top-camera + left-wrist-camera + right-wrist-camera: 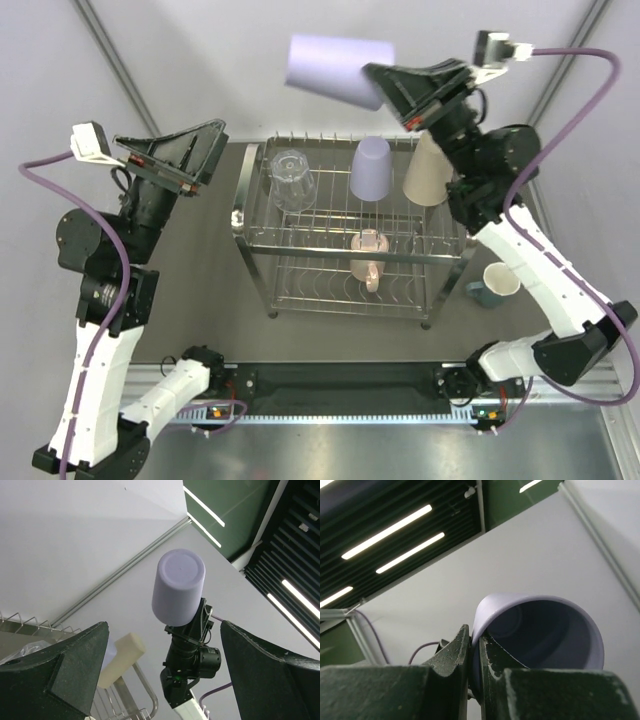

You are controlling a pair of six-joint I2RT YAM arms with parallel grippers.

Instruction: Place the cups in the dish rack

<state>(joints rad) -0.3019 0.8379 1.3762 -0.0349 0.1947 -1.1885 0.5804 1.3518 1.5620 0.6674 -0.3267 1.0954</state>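
Observation:
My right gripper is raised high over the back of the dish rack, shut on the rim of a lavender tumbler that it holds tilted on its side. In the right wrist view the fingers pinch the tumbler's wall, one inside and one outside. On the rack's top tier stand a clear glass, a second lavender tumbler and a beige tumbler, all upside down. A pink mug lies on the lower tier. My left gripper hangs open and empty left of the rack.
A teal mug with a white inside stands on the table right of the rack, beside my right arm. The left wrist view looks up at the held tumbler, the beige tumbler and a rack tube. Grey walls close in behind.

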